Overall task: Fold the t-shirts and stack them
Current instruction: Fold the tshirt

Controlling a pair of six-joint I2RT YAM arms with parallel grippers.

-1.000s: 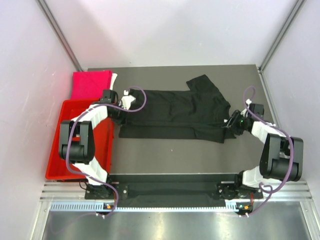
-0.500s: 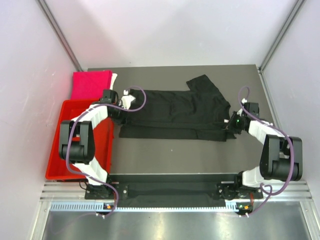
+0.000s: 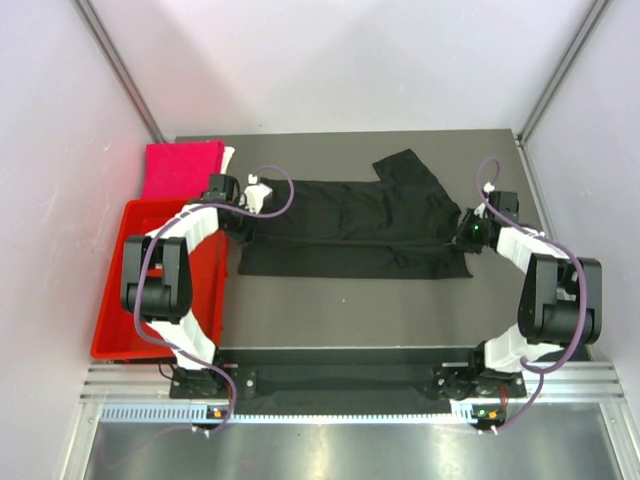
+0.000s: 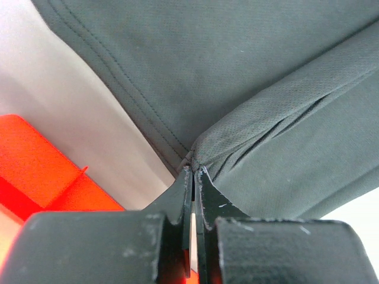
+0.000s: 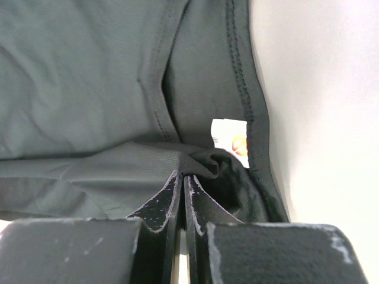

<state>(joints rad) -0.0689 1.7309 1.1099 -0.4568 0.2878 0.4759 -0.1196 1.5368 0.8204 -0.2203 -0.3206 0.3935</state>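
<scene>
Grey-brown tabletop, boxed in by pale wall panels. At the near edge, both arm bases bolted side by side. Against the left edge, toward the near-left corner, a red plastic tray, with the left arm rising over it.

Across the middle of the tabletop, a black short-sleeved t-shirt, laid lengthwise from left to right. Near part doubled into a long flat band, one sleeve sticking out toward the far edge.

At the shirt's left end, the left gripper. Jaws pressed together, pinching a gathered fold of black cloth beside the stitched hem, close to the tray's wall.

At the shirt's right end, near the right edge of the tabletop, the right gripper. Jaws likewise closed, nipping a bunched fold of the same shirt, close to a small white label with an orange mark.

Farther back, in the far-left corner, a magenta-pink t-shirt folded into a flat square, just beyond the tray's far wall. Along its right side, a thin white edge, possibly another garment, too little showing to say.
</scene>
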